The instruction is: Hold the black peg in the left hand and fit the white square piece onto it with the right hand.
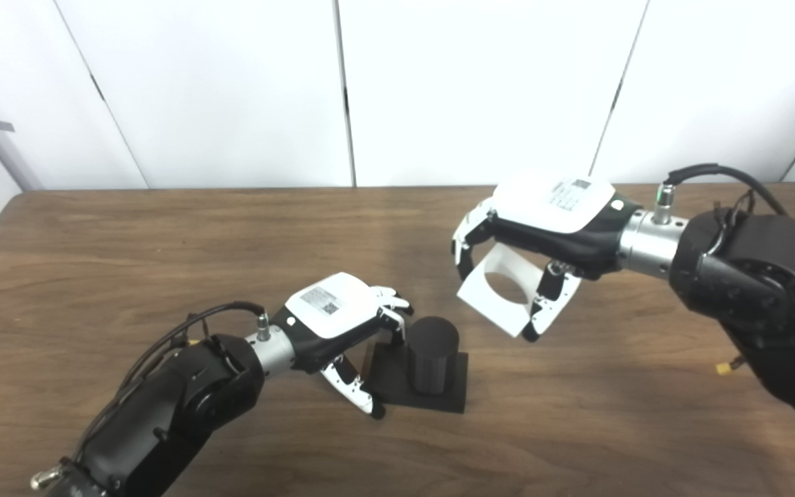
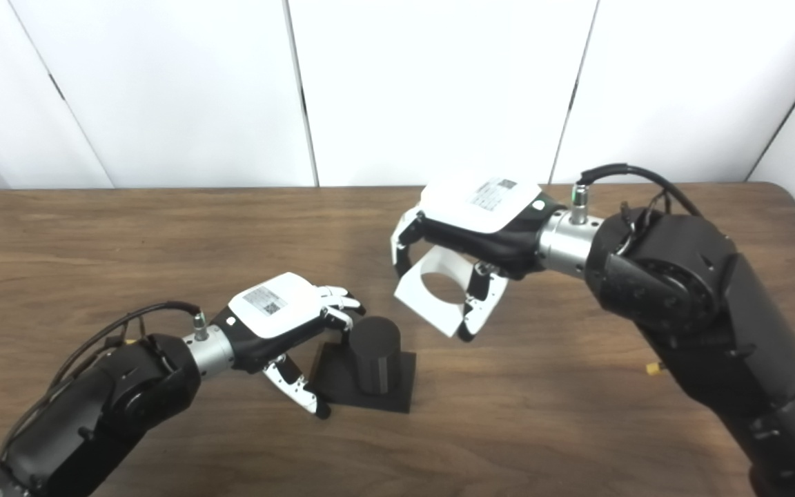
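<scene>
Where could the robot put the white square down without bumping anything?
Bare table lies behind the left hand, and along the front edge right of the black peg. It is crowded between the peg and the right hand holding the white square piece.

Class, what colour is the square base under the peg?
Black, matching the peg; the base shows best in the left eye view.

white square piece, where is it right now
The white square piece is held tilted in the right hand, right of centre above the table, up and right of the black peg.
</scene>
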Controlling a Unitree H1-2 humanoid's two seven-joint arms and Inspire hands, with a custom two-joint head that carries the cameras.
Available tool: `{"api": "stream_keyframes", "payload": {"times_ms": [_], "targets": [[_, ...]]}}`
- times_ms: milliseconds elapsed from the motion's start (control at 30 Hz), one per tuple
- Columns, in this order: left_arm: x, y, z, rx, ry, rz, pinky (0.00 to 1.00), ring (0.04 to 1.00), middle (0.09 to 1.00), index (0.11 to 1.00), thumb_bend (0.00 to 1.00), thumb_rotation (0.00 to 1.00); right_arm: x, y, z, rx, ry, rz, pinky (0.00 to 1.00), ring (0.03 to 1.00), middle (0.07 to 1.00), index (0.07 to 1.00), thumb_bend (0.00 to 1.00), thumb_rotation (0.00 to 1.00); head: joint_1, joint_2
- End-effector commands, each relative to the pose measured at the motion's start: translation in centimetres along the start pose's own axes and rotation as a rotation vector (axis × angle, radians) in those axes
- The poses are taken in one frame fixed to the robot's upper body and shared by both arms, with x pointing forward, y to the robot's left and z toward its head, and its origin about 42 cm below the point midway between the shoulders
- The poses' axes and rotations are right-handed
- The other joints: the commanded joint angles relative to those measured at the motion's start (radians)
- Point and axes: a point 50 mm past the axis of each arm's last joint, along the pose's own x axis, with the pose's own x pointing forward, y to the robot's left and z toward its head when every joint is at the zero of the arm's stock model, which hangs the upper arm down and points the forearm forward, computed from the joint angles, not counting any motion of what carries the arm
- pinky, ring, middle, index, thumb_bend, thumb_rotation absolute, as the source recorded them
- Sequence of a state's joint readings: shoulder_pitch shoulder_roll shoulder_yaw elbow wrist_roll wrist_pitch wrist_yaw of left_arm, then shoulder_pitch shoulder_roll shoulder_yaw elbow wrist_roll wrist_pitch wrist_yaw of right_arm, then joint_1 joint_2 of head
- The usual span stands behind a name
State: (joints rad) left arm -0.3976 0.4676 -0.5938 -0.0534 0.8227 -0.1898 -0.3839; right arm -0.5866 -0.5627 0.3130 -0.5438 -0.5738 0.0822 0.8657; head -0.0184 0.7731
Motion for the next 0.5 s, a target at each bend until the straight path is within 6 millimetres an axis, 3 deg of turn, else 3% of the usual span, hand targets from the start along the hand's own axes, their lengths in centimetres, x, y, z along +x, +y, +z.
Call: {"api": "stream_keyframes", "payload": {"times_ms": [0,467], "targets": [[0.1,-3.6,0.7,0.027,0.02,-0.179,0.75,0.898,0.878,0.493,0.52,0.08,-0.2,-2.1,0.8,-0.035,-0.021,-0.069,0.71,0.745,0.728,0.476,0.52,0.13,-0.001,0.001],[0.3,-3.5,1.0,0.012,0.021,-0.176,0.76,0.9,0.882,0.493,0.52,0.08,1.9,-0.5,2.2,0.016,-0.071,-0.046,0.71,0.746,0.737,0.476,0.52,0.13,0.006,0.007]]}}
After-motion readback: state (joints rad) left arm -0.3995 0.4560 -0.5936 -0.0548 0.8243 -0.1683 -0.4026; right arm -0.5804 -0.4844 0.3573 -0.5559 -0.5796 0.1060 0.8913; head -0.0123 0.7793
